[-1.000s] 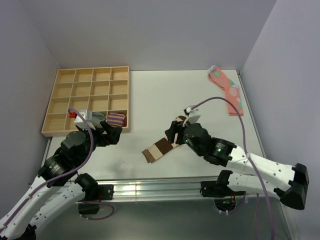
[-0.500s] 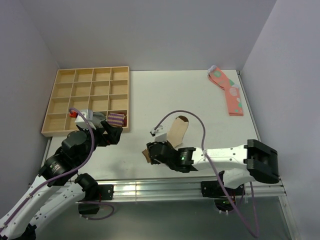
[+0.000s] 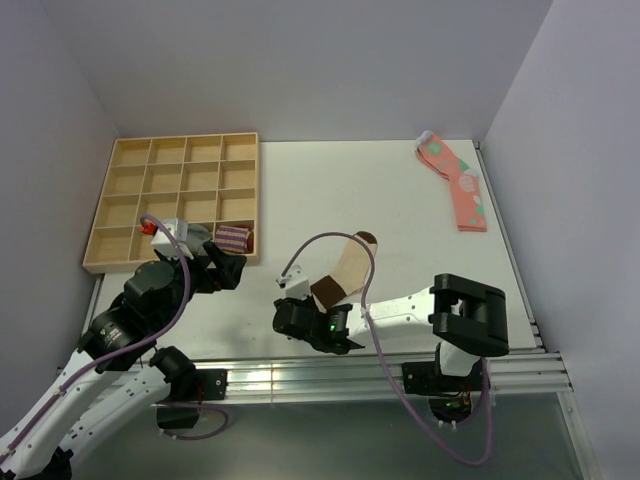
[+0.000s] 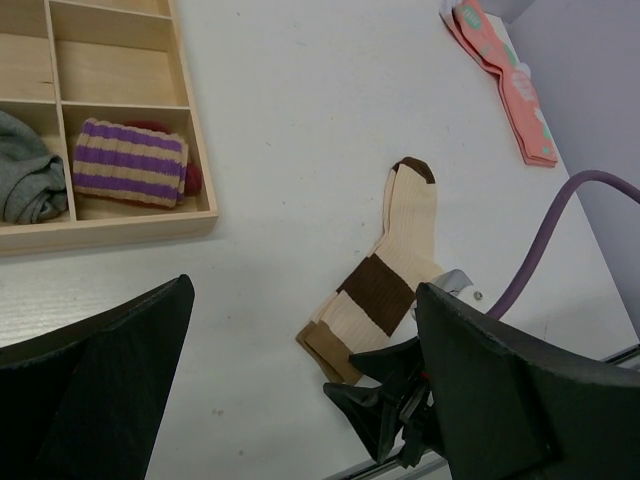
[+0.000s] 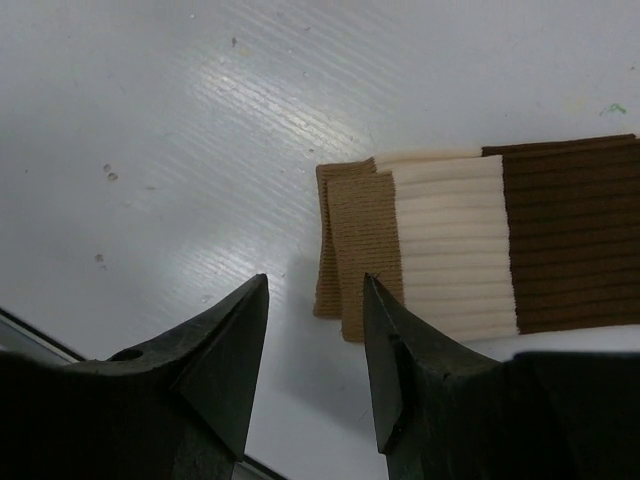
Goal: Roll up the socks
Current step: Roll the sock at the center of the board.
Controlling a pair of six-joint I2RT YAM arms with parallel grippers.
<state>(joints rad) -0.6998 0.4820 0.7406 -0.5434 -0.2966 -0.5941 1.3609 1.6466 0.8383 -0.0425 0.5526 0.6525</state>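
Your right gripper (image 5: 315,285) hangs low over the table (image 3: 300,190), jaws partly apart and empty, just beside the tan cuff end of the socks (image 5: 450,245) lying flat near the front edge; your left gripper (image 4: 303,300) gapes wide, empty

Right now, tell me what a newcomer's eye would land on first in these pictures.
The beige socks lie flat mid-table, brown bands bold against the white table. The right end effector stands open just off their tan cuff end, near the front edge. Pink socks lie in the far right corner; a wooden tray holding a purple-striped roll sits far left.
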